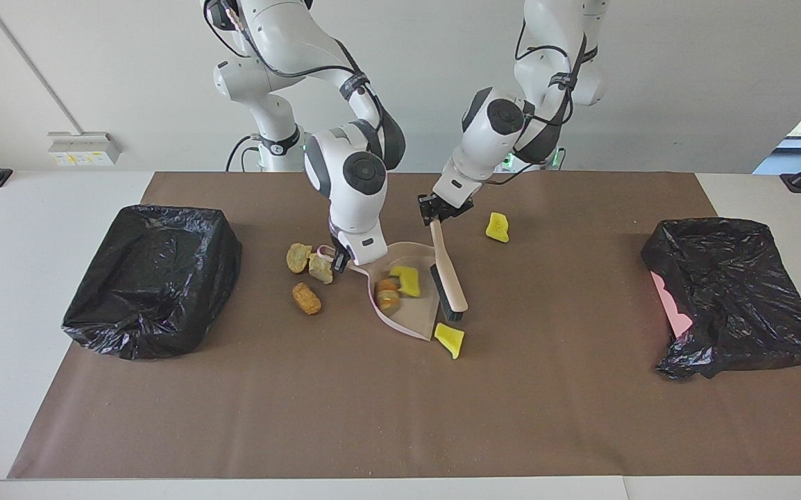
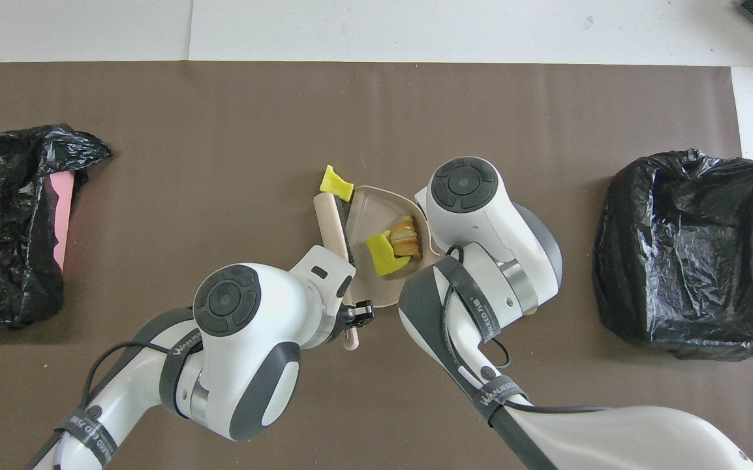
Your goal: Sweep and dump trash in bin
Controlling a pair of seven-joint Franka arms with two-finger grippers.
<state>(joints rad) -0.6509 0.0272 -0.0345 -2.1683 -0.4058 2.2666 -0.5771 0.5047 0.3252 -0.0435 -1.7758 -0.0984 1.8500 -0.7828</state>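
Both arms bent low, brush (image 1: 448,276) meeting dustpan (image 1: 411,316)

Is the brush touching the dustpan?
Touching. In the facing view the brush has its dark bristles resting on the open edge of the dustpan; no gap shows.

One camera sits high across the table and faces the two robots, taking in the whole brown mat (image 1: 400,417), both arms and the wall. The other hangs above the robots' own end, looking forward and steeply down from closer in. Both share the mat's middle with the dustpan (image 1: 411,316) (image 2: 367,215) and the two black-bagged bins (image 1: 154,278) (image 2: 686,251), half a turn apart.
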